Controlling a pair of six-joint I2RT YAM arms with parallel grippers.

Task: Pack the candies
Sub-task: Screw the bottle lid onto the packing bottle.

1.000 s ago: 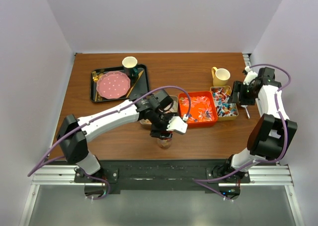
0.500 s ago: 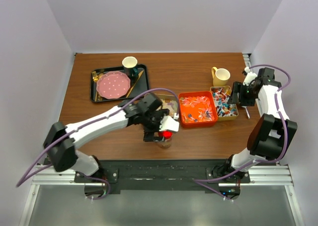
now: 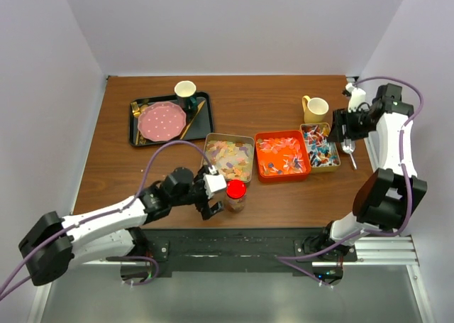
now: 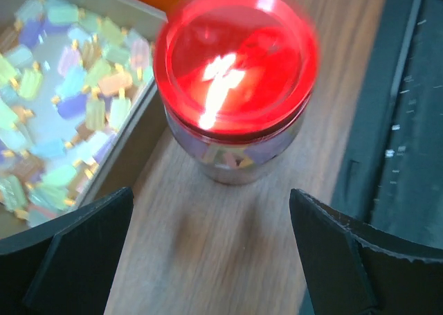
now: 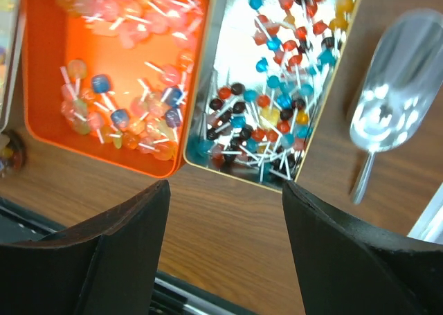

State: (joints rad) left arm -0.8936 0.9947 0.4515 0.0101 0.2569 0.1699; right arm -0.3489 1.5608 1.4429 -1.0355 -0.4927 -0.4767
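There are three candy boxes in a row – one silver tin (image 4: 131, 143), one orange tray (image 5: 43, 66) and one gold tin (image 5: 239, 45). The candies (image 5: 277, 107) inside them are too many to count. There is one jar (image 4: 228, 156), and it has one red lid (image 4: 235, 59). One shiny scoop (image 5: 387, 118) lies on the table. There are two cups – a yellow cup (image 3: 316, 110) and a green cup (image 3: 185, 90). One black tray (image 3: 157, 100) holds one pink plate (image 3: 160, 121), one gold fork (image 3: 136, 112) and one more gold utensil (image 3: 193, 121).
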